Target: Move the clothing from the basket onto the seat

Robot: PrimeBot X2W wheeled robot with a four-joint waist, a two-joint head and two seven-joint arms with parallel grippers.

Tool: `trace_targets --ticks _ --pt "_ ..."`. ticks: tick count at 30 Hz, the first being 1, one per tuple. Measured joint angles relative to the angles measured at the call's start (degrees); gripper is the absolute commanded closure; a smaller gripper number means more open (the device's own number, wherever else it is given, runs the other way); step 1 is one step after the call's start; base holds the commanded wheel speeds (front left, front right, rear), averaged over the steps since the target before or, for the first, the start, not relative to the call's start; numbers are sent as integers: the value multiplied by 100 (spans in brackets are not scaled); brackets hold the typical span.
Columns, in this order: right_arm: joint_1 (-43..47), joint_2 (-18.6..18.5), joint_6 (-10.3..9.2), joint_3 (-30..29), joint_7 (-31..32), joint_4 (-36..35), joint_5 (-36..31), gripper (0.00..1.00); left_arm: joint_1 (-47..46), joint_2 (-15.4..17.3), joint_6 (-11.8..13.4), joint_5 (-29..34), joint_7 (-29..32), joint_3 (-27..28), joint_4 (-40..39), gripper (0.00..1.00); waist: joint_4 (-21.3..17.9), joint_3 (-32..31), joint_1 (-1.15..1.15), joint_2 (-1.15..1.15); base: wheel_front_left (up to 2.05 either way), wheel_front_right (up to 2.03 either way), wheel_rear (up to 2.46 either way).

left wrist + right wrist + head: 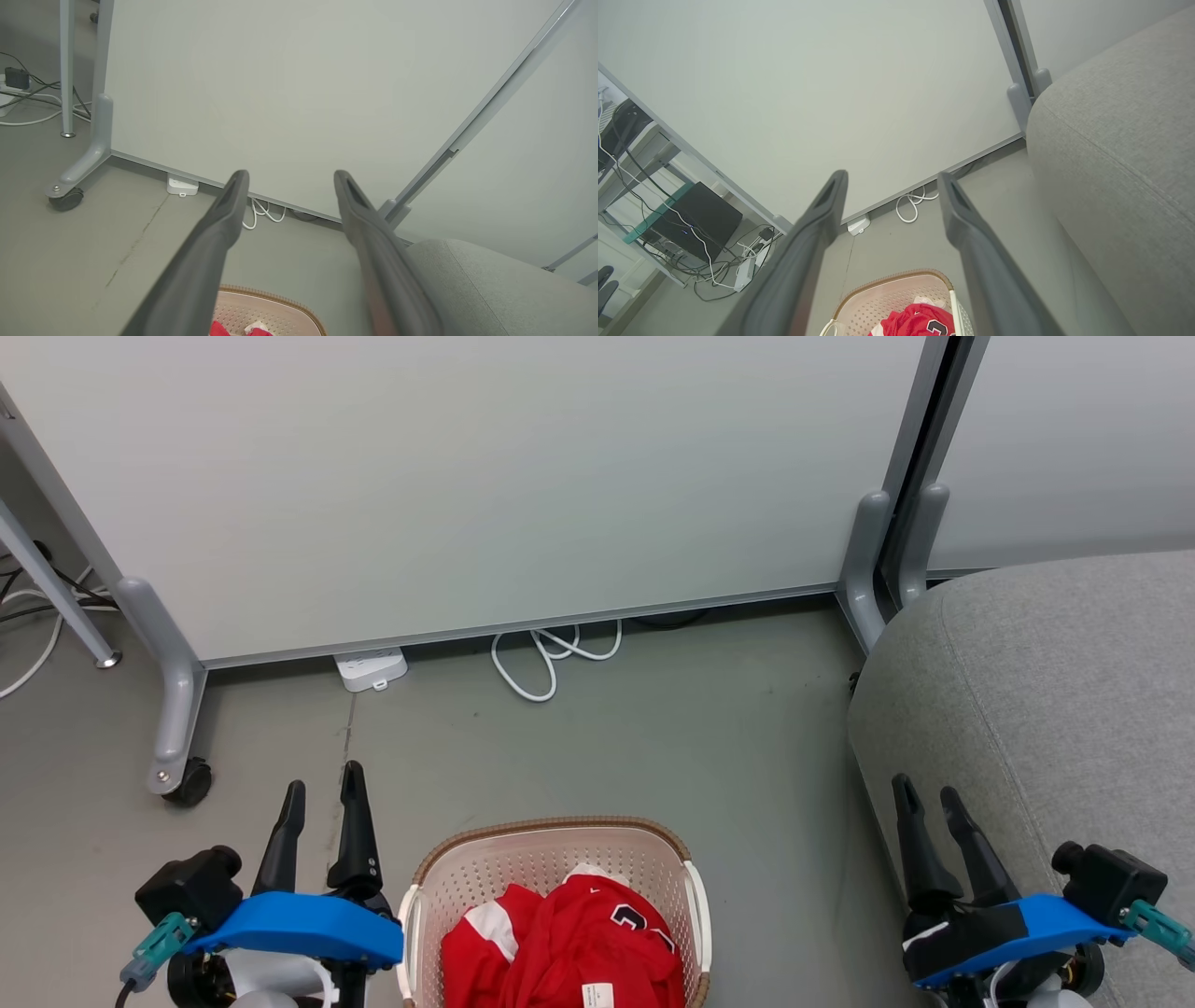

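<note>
The cream-white basket (pixel 551 859) with a brown rim sits on the floor at the bottom centre of the head view. Inside it lies the red clothing (pixel 569 943) with white panels, dark numerals and a white tag. The grey seat (pixel 1055 709) fills the right side. My left gripper (pixel 322 789) stands open left of the basket, holding nothing. My right gripper (pixel 927 791) stands open in front of the seat's edge, also holding nothing. The left wrist view shows the basket (pixel 266 310) rim and seat (pixel 490 289); the right wrist view shows basket (pixel 887 294), clothing (pixel 920 322) and seat (pixel 1125 154).
Pale grey partition panels (pixel 467 476) on castor feet (pixel 187 779) stand behind the basket. A white power strip (pixel 371 668) and coiled white cable (pixel 551 658) lie at the panel's base. Grey floor (pixel 700 747) spreads between basket, panels and seat. More cables and a black box (pixel 691 219) sit beyond the left panel.
</note>
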Motion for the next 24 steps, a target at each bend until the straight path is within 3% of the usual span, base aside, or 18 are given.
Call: trace_targets --ticks 24 --pt "-29 -4 1 25 -339 89 -1418 0 -53 13 35 1351 -337 -194 56 0 45 -6 0 0 0 0 0"
